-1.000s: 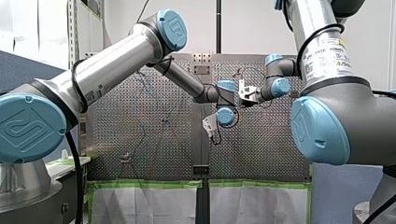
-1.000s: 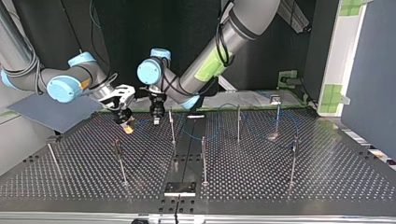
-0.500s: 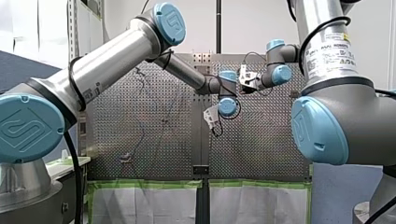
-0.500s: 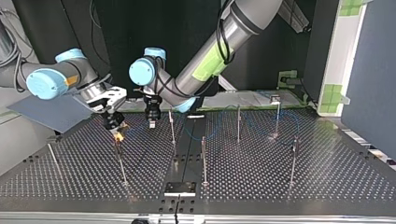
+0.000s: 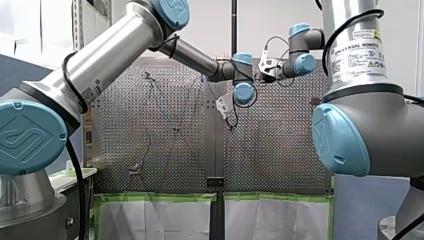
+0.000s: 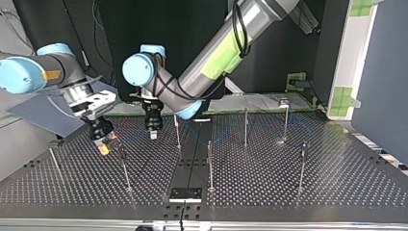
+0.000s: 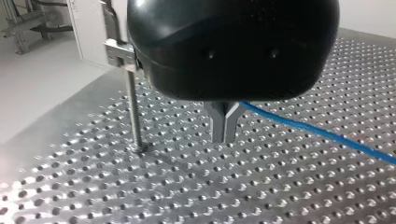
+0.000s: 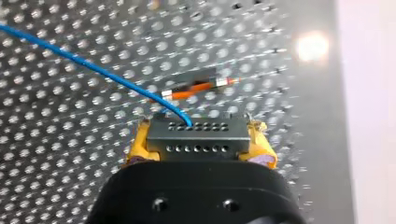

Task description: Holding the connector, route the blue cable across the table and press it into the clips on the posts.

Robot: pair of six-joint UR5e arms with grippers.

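Note:
My right gripper (image 8: 200, 148) is shut on the dark connector (image 8: 196, 136), its yellow pads (image 8: 139, 145) clamped on both ends. The blue cable (image 8: 93, 66) leaves the connector and trails back over the perforated table. In the top view this gripper (image 6: 103, 146) hangs at the left, beside a thin post (image 6: 123, 166). My left gripper (image 7: 224, 135) is shut, its metal fingers pointing down just above the table. The blue cable (image 7: 317, 132) runs out from behind them. A clip-topped post (image 7: 133, 109) stands beside this gripper. In the top view it (image 6: 152, 133) hovers near the middle post (image 6: 177, 129).
Several more thin posts (image 6: 245, 126) stand across the perforated table (image 6: 337, 183). A small orange and silver piece (image 8: 201, 87) lies just ahead of the connector. A grey sheet (image 6: 43, 113) lies off the table's edge behind my right gripper. Green tape (image 5: 160, 198) edges the table.
My right gripper carried the connector toward the top view's left and nearer that camera, rising higher. My left gripper followed leftward, staying shut.

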